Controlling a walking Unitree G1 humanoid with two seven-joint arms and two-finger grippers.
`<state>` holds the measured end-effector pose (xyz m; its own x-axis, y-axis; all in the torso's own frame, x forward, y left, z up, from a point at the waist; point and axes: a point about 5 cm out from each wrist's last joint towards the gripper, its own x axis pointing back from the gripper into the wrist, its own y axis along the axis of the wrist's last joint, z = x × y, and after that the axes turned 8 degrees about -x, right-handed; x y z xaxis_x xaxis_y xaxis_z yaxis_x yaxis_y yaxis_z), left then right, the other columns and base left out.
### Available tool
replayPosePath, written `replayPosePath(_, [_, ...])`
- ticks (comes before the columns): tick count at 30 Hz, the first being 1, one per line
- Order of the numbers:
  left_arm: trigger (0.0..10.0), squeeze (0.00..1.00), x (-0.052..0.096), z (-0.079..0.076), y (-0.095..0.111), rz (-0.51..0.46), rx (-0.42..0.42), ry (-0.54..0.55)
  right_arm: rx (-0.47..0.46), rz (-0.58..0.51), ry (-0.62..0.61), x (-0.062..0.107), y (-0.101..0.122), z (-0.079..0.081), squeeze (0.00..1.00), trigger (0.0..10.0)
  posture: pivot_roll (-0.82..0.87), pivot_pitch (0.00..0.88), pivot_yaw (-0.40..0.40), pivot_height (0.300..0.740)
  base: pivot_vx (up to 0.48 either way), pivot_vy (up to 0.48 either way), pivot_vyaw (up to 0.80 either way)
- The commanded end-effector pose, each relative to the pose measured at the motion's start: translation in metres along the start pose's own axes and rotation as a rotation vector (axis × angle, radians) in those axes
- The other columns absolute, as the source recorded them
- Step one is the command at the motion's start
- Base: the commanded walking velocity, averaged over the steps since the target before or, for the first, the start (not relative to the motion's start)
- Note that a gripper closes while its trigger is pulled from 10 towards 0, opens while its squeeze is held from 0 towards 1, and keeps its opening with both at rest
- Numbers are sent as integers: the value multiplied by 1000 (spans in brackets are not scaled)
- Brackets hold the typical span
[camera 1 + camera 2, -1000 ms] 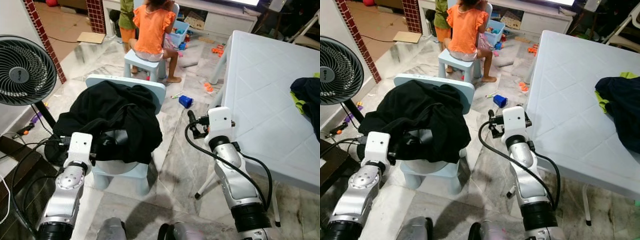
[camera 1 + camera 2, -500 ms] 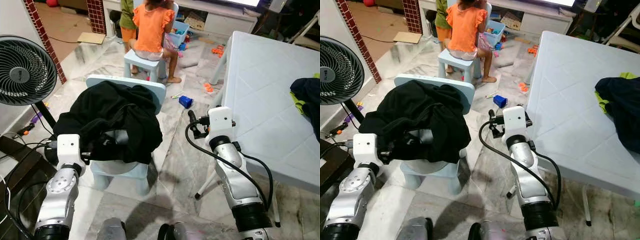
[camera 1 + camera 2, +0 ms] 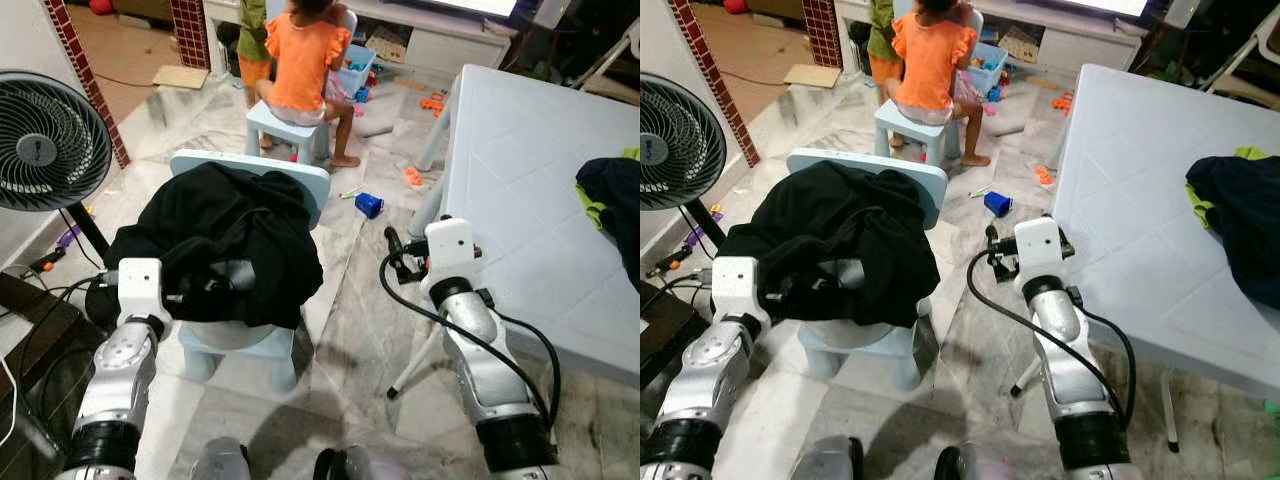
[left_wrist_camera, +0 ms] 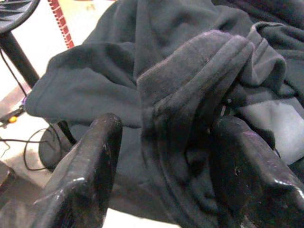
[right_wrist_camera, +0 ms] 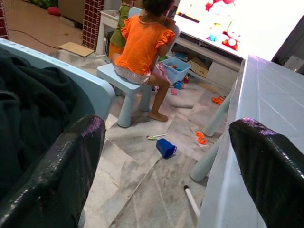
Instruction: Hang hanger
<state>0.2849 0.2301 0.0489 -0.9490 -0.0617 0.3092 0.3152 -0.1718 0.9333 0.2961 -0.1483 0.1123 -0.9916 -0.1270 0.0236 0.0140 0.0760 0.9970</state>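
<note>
The task is looking barely begun. The left end effector [image 4: 161, 161] is reaching with fingers spread around a fold of the black garment [image 3: 225, 235] heaped on the pale blue chair [image 3: 300, 178], not yet clamping it. The right end effector [image 5: 166, 156] is hovering apart and empty beside the worktop [image 3: 530, 200]. No hanger is discernible; finding and hanging it are remaining.

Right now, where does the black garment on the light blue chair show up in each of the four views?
Left eye view: black garment heaped over the chair, left of centre, with the left pincer at its front edge.
Right eye view: same heap, left of centre.
Left wrist view: a fold of it sits between the open fingers.
Right wrist view: dark cloth at the edge, beside one finger.
Shared landmark: the light blue chair back.
</note>
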Motion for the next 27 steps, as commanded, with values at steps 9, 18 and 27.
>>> replayPosePath(9, [10000, 0, -14, 2, 6, -34, 14, -20, 50, 15, -1, 14, 3, -16, 0, 10000, -59, 68, -117, 740, 0, 0, 0])
replayPosePath(18, [0, 0, -20, -6, 7, -30, 66, -40, 79, 59, -19, 29, -5, -29, 0, 10000, -78, 70, -119, 740, 0, 0, 0])
replayPosePath(27, [10000, 0, -20, -13, 1, -5, 106, -41, 73, 65, 13, 24, -3, -22, 0, 10000, -63, 69, -124, 740, 0, 0, 0])
